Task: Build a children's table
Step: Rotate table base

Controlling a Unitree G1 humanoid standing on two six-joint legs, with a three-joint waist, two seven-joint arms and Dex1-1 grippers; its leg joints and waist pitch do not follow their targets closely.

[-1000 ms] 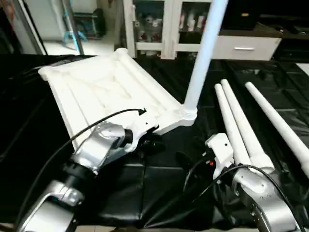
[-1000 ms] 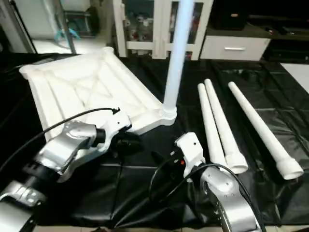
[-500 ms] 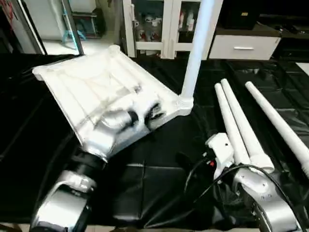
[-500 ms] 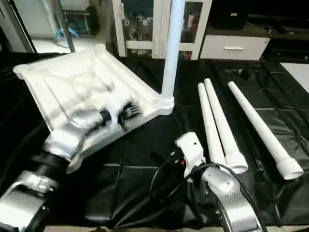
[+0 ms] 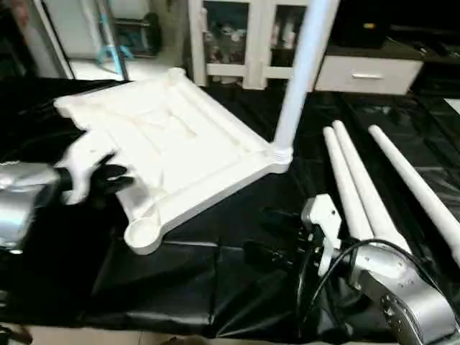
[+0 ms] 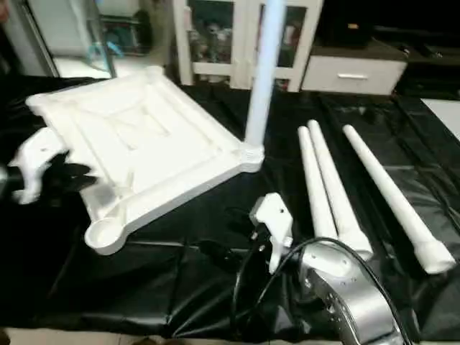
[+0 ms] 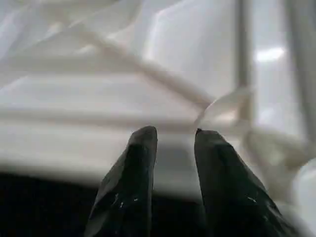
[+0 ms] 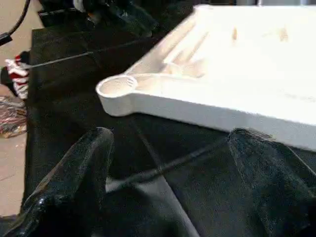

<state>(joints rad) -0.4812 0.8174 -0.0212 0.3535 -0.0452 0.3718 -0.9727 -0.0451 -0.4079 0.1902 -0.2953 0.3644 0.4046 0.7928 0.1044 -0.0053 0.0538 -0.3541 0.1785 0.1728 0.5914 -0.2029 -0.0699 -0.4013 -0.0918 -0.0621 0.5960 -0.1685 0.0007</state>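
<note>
On black-covered desk (image 5: pixel 215 287): white ribbed plastic tabletop (image 5: pixel 172 144) underside-up, exposing sockets; 1 white tube leg (image 5: pixel 302 65) upright. Left end effector (image 5: pixel 115 178) at 9 o'clock edge, narrowly parted, empty; right end effector (image 5: pixel 269 237) spread.

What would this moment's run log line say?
stage: one leg upright in tabletop corner | loose legs: three | left gripper: at tabletop edge, empty | right gripper: open
</note>
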